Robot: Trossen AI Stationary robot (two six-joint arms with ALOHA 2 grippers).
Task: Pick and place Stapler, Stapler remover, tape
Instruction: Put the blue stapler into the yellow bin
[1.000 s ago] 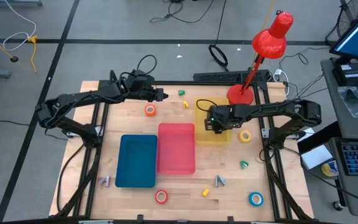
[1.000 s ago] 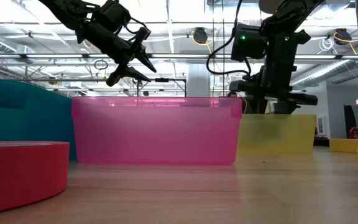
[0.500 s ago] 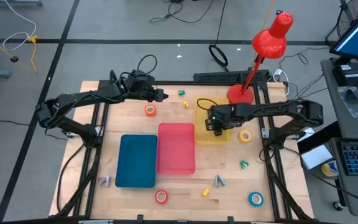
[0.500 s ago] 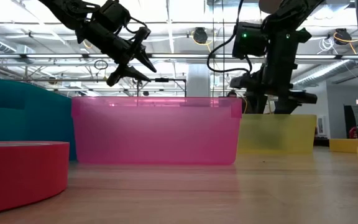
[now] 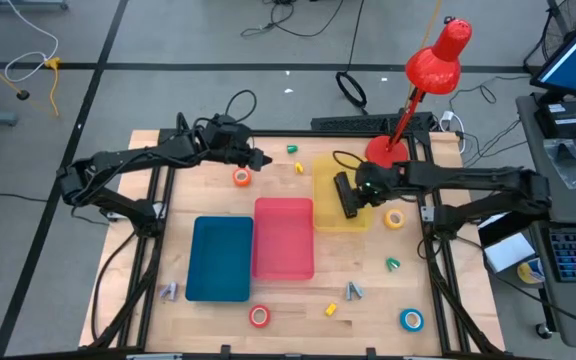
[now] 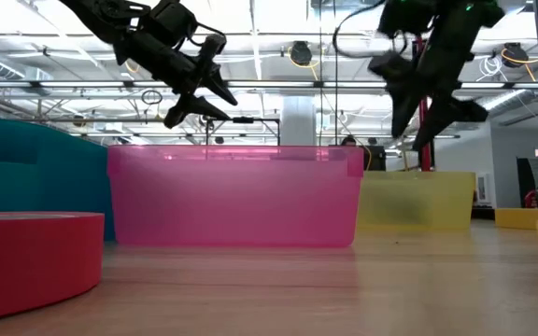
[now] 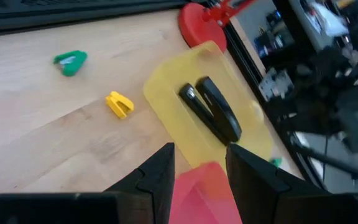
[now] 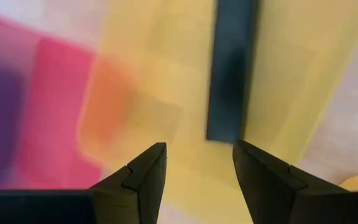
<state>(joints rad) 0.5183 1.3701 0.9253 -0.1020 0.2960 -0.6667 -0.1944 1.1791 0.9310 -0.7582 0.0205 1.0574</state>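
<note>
Above the yellow bin (image 5: 363, 218), right gripper (image 8: 194, 163) hovering, fingers spread, empty; black stapler (image 5: 347, 195) lying inside that bin. Over by the orange tape (image 5: 241, 177), left gripper (image 5: 259, 160) waiting, fingers parted.

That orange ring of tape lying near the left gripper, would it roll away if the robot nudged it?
Probably not. The orange tape roll lies flat on the wooden table, hole up, so a nudge would likely slide it. Stood on edge, its round shape could roll. It looks small and probably light; the left gripper hangs just beside it.
</note>
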